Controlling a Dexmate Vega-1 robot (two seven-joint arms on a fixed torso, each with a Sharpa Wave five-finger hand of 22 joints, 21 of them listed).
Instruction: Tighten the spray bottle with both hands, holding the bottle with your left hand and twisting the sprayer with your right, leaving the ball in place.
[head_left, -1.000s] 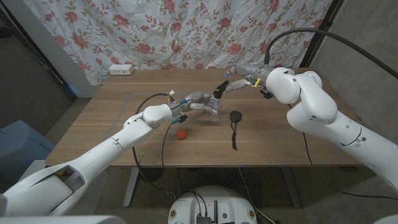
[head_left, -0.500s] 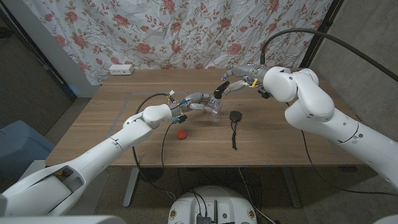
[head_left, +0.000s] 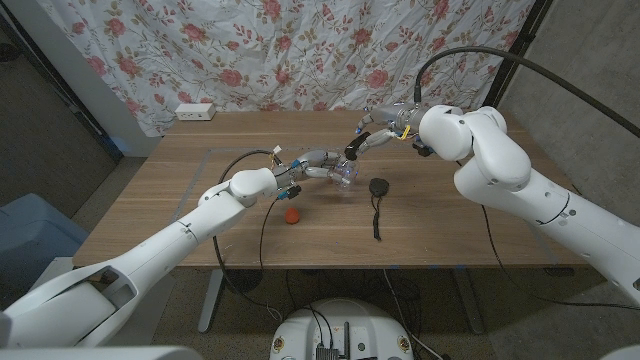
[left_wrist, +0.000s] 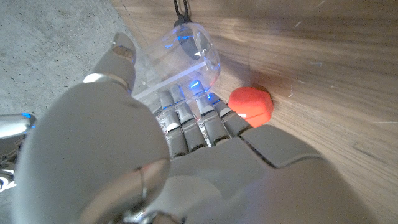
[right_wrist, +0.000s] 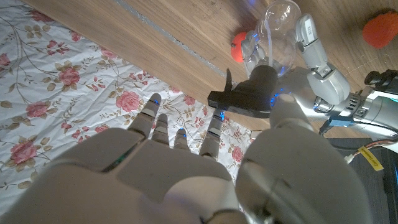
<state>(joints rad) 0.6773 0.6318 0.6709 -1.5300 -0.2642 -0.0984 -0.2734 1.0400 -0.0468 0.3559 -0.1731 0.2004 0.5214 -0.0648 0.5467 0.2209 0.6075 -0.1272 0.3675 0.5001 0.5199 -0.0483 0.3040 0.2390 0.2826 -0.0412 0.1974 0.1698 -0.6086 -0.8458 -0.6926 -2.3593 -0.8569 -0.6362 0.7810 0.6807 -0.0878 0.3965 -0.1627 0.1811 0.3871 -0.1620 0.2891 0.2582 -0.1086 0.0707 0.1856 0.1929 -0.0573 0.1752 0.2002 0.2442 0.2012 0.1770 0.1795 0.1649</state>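
1. At the table's far left edge, by the flowered curtain, a white power strip lies on the wood.
2. Left arm reaches in from the near left corner to mid-table. Left hand grips the clear spray bottle; in the left wrist view its fingers wrap the clear body.
3. Bottle position: mid-table, held tilted, black sprayer pointing up and toward the right hand.
4. Red ball sits on the wood nearer the robot than the bottle and a little to its left, apart from both hands; a second red object shows beside the left hand's fingers.
5. Black disc with a cord lies on the table just right of the bottle, cord trailing toward the near edge.
6. Right hand is at the sprayer. In the right wrist view the thumb rests against the black sprayer head; the other fingers are spread and off it. Whether it has a real hold: cannot tell.
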